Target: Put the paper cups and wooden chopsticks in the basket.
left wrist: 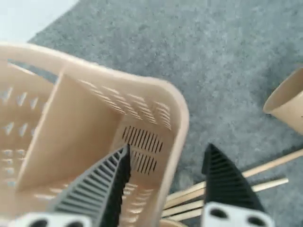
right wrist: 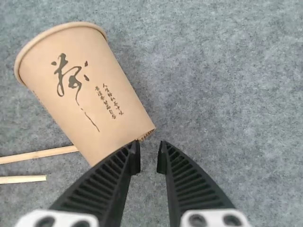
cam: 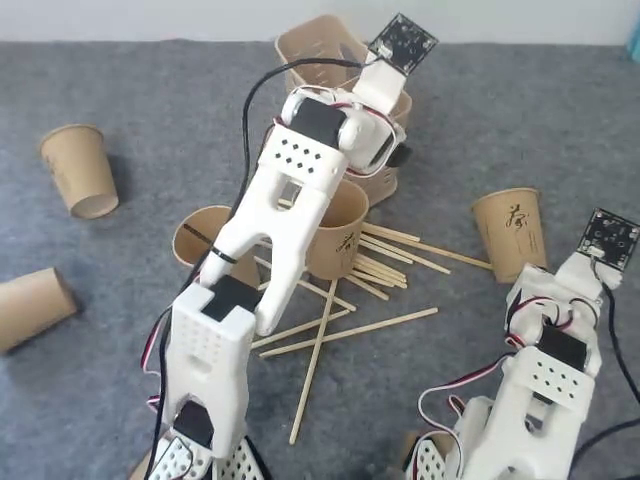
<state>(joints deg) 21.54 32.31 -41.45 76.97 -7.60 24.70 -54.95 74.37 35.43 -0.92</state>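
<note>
You have nearly the whole job left. The basket (cam: 305,45) sits at the far side of the gray desk (cam: 150,90). In the part of it that the left wrist view shows, there is no cup and no stick inside. At least five paper cups (cam: 80,170) are out on the desk. The chopsticks (cam: 350,330) lie in a loose pile in the middle.

Your left end effector (left wrist: 168,149) is open wide and holds nothing. It hangs right over the basket's rim. One jaw is above the inside and the other is above the sticks just outside.

Your right end effector (right wrist: 147,149) is open just a crack and holds nothing too. Its tips sit just beside the bottom edge of the cup with black writing (right wrist: 80,90). I cannot tell if they touch it.

The upright cup (cam: 340,230) stands under the left arm, near the basket, with sticks right beside it. The open-mouthed cup (cam: 205,240) is next to it, partly hidden by the arm. The side-lying cup (cam: 30,305) is well apart, at the left edge.

Here is what I think gets in your way. The left arm covers the upright cup and part of the pile. The sticks cross over each other, so lifting one may drag others along. They also lie flat on the desk, so they look hard to pinch.
</note>
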